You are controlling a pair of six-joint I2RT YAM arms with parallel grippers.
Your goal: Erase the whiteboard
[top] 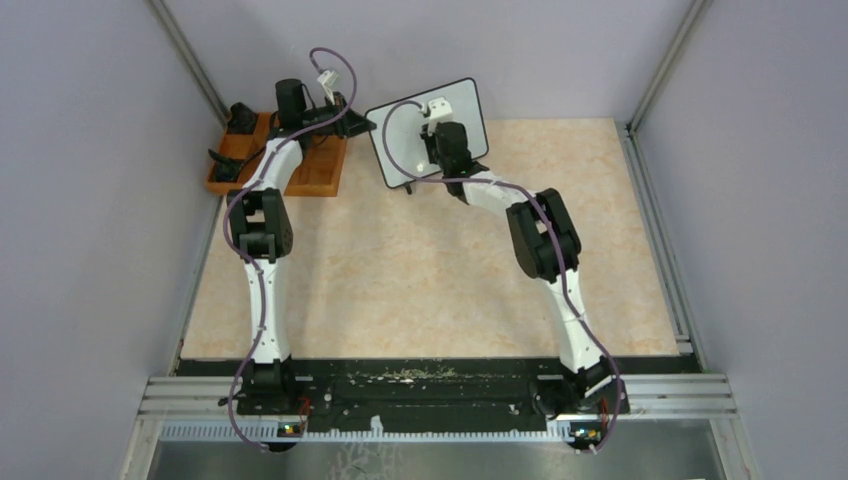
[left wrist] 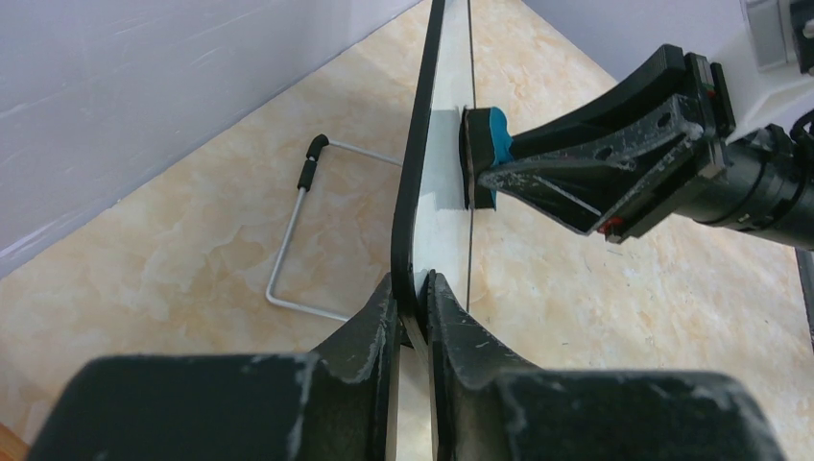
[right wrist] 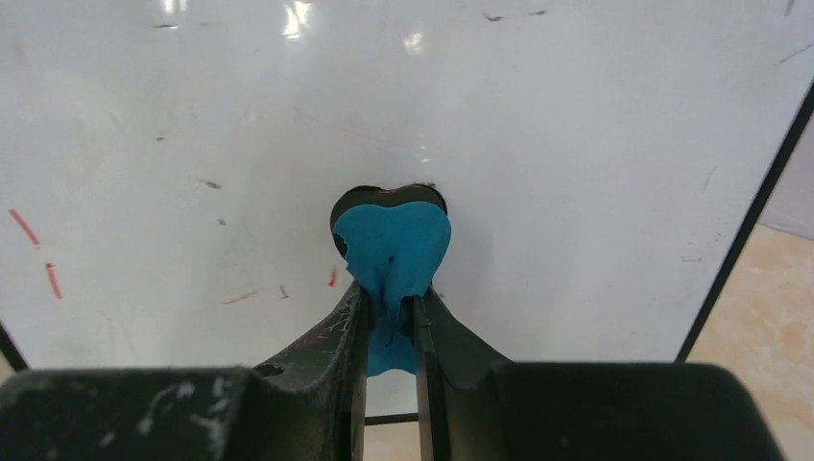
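The whiteboard (top: pixel 462 108) stands tilted at the back of the table, and in the left wrist view I see its black frame (left wrist: pixel 413 192) edge-on. My left gripper (left wrist: pixel 414 288) is shut on the board's frame at its left edge. My right gripper (right wrist: pixel 391 303) is shut on a blue eraser (right wrist: pixel 394 240), whose black pad presses against the white face near the middle. In the left wrist view that eraser (left wrist: pixel 485 158) touches the board from the right. Short red strokes (right wrist: pixel 53 279) remain at the lower left of the face, and a few (right wrist: pixel 240 296) lie just left of the eraser.
An orange wooden tray (top: pixel 320 175) with black items (top: pixel 240 118) sits at the back left, under my left arm. A bent wire stand (left wrist: pixel 298 240) lies on the table behind the board. Purple walls close in the left, back and right sides.
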